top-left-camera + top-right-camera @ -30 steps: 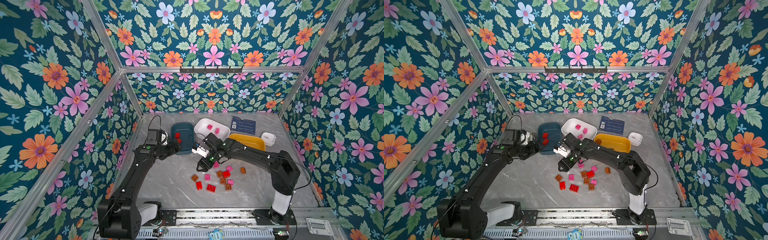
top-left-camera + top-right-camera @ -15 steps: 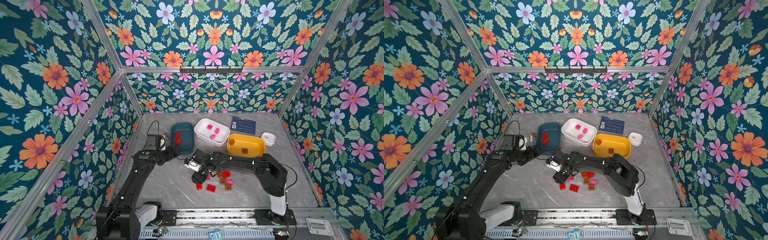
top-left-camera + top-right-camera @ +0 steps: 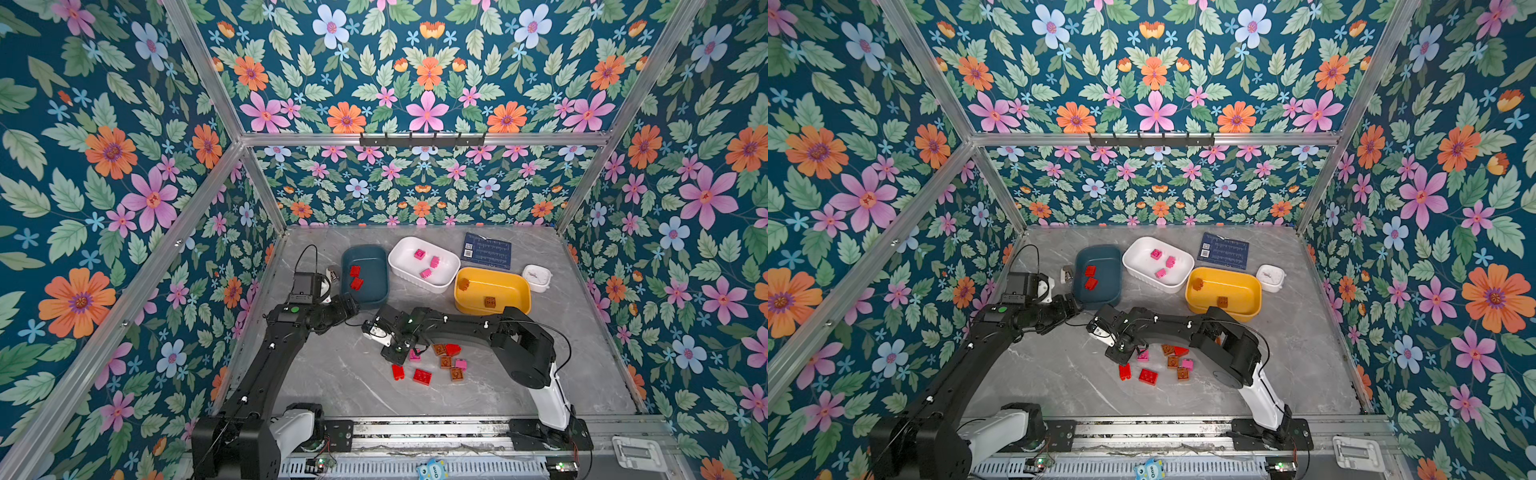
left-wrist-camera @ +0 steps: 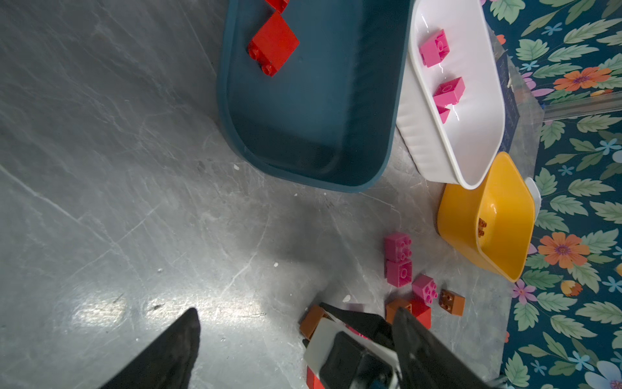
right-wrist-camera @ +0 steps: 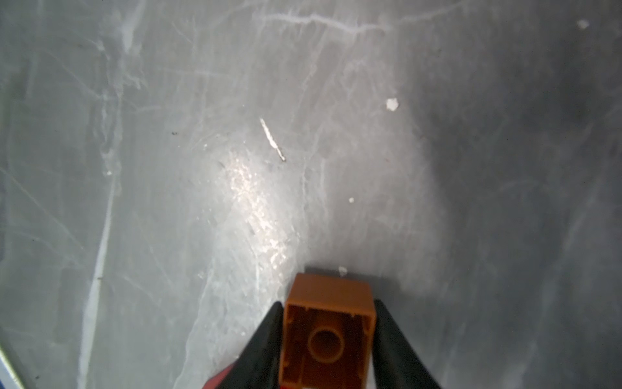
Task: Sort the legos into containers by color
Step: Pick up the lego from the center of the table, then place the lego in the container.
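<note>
Right gripper (image 5: pixel 328 303) has dropped from near the bins onto the pile, jaws narrowed on one brown-orange brick (image 5: pixel 328 336), hollow underside showing; both top views hide that brick. Teal bin (image 3: pixel 374 293) holds two red, ribbed white bin (image 3: pixel 405 258) three pink, yellow bin (image 3: pixel 509 287) two brown-orange. About eight glossy studded loose legos (image 3: pixel 422 376) lie on the grey marbled table (image 3: pixel 332 374). Left gripper (image 4: pixel 295 311) gapes wide, empty, beside the teal bin.

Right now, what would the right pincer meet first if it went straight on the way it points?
Probably the grey tabletop: the right pincer, shut on a brown-orange brick, points at it with nothing between, though depth is unclear.
</note>
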Controlling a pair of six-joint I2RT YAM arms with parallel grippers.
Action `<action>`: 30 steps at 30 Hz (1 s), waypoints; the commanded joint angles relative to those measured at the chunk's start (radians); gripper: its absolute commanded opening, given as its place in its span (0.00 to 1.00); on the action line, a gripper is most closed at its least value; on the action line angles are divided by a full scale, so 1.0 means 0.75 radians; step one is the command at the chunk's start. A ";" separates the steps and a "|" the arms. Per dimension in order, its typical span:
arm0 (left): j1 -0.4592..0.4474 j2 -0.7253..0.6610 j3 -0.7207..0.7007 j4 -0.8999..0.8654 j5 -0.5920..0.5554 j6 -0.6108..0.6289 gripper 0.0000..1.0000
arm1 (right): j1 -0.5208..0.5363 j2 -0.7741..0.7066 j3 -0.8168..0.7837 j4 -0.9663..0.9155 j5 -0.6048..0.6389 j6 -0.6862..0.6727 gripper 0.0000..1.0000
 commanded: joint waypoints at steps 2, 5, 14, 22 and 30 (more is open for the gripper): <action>0.001 -0.005 -0.001 -0.002 0.010 0.009 0.90 | -0.001 -0.017 0.002 -0.032 0.069 -0.020 0.27; 0.001 -0.006 0.003 -0.002 0.019 0.010 0.89 | -0.015 -0.074 -0.015 -0.028 0.075 -0.012 0.20; -0.002 0.024 0.052 0.100 0.121 -0.069 0.89 | -0.224 -0.311 -0.081 -0.093 0.087 0.011 0.20; -0.010 0.070 0.061 0.201 0.188 -0.123 0.88 | -0.647 -0.475 -0.098 -0.179 0.084 -0.093 0.22; -0.065 0.109 0.071 0.298 0.207 -0.186 0.88 | -0.925 -0.357 -0.049 -0.190 0.067 -0.221 0.25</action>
